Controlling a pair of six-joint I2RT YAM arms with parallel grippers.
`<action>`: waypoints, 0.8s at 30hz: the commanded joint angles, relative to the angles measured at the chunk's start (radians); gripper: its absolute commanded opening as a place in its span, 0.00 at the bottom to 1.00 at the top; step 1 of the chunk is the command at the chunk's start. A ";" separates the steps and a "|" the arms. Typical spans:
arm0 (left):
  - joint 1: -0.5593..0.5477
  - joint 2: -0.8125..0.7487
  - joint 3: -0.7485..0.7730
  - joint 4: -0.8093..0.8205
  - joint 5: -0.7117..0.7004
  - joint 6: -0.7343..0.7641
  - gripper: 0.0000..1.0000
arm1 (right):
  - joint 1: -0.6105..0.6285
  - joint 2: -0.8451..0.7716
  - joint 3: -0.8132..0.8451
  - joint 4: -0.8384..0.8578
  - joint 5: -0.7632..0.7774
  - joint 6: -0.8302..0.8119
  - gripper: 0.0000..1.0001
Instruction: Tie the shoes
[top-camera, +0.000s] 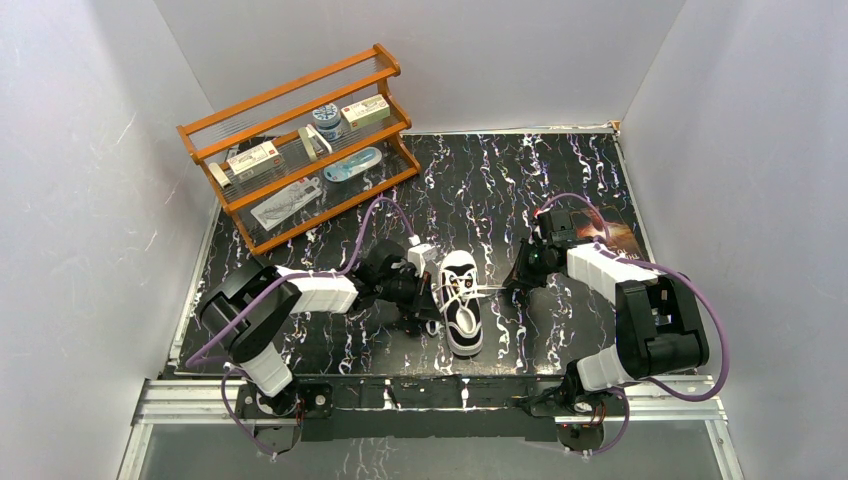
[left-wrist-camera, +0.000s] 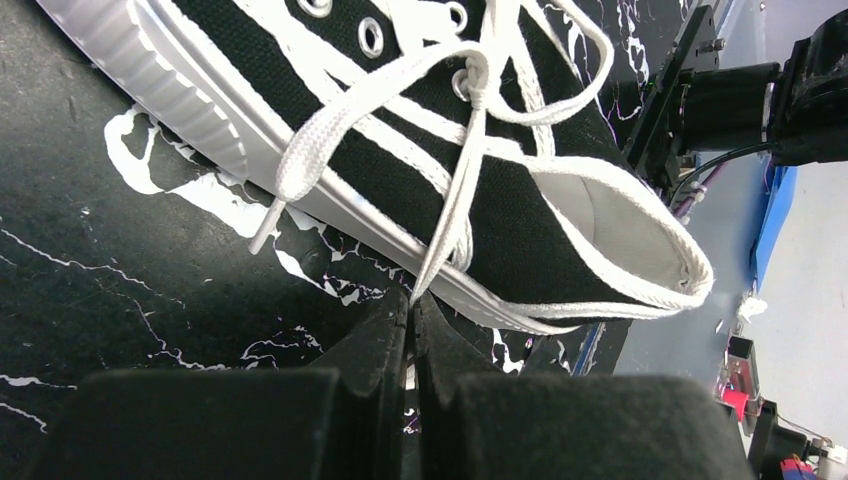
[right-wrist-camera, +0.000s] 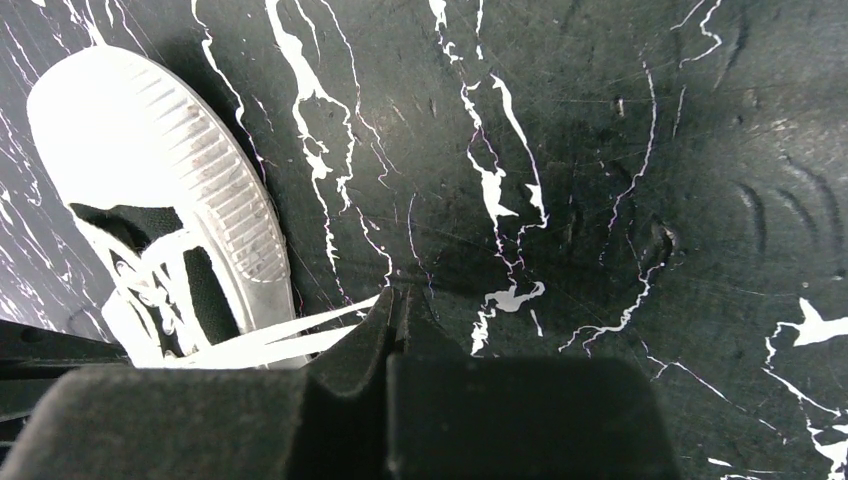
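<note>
The black, white-veined surface (top-camera: 560, 180) spreads out ahead of me, and a wooden rack (top-camera: 300, 150) with small packages on its shelves stands at its far left corner. My two arms reach inward from the near edge and meet around the shoe (top-camera: 461, 300), which sits on its sole near the front middle of the surface, with its white toe cap pointing away from me and its open heel toward my bases. It is black canvas with a white ribbed sole and white trim. My left end effector (left-wrist-camera: 412, 300) is low on the surface just beside the shoe's left side. Its fingers are clenched on a lace (left-wrist-camera: 455, 200) that runs taut from a crossing at the top eyelets down over the side and into the pinch. A loose lace end (left-wrist-camera: 300, 170) drapes over the same side, and its tip reaches the surface. My right end effector (right-wrist-camera: 393, 295) is near the shoe's other side, also pressed tight. It grips a second lace (right-wrist-camera: 290, 335), which shows as two flat white strands stretched from the shoe to my fingertips.
</note>
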 joint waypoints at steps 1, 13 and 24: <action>-0.011 0.008 0.005 -0.143 0.011 0.023 0.00 | -0.028 0.005 0.001 0.001 0.082 -0.056 0.00; 0.014 -0.288 0.160 -0.435 -0.110 0.166 0.56 | 0.047 -0.092 0.276 -0.303 0.001 -0.256 0.54; 0.115 -0.454 0.828 -0.772 -0.415 0.292 0.90 | 0.045 -0.236 0.890 -0.672 0.161 -0.252 0.99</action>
